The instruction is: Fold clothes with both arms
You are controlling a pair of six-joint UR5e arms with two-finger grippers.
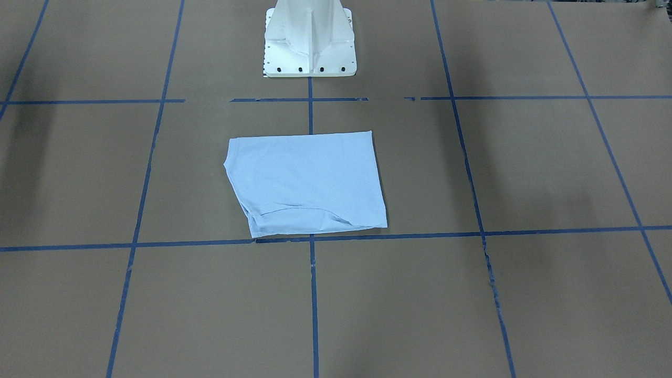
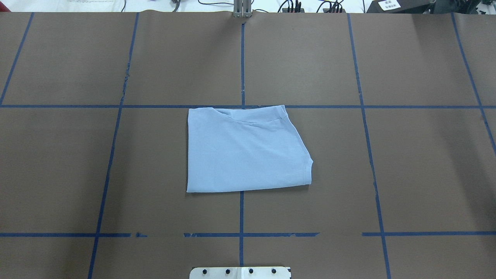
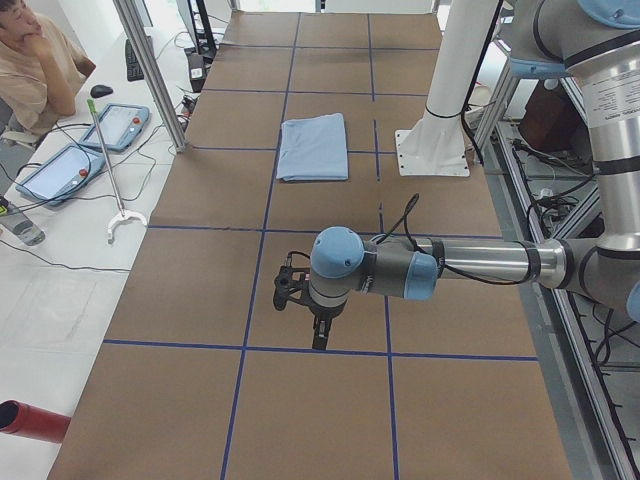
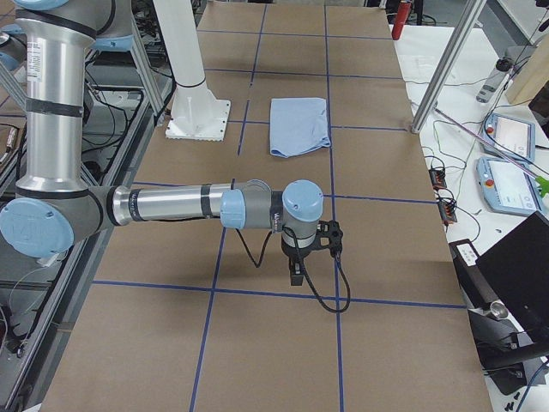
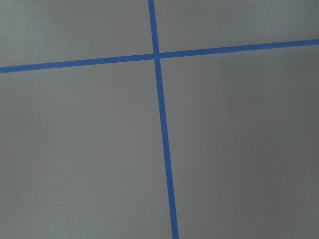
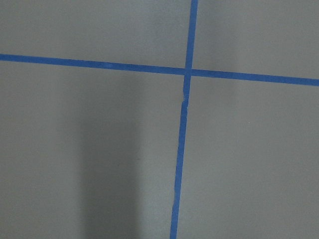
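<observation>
Evenly lit, probably from overhead; soft broad shadows on bench (image 1: 79, 315) toward left and right edges; sharp focus.

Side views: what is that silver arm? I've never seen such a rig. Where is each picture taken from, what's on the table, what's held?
It is a robot with two arms. Each side view shows one up close: the left arm and the right arm, black fingers pointing down over the brown table. Two more pictures look down from in front and from behind; the two wrist cameras see only table and blue tape. A folded light blue T-shirt lies in the middle, untouched. The fingers hold nothing visible.
</observation>
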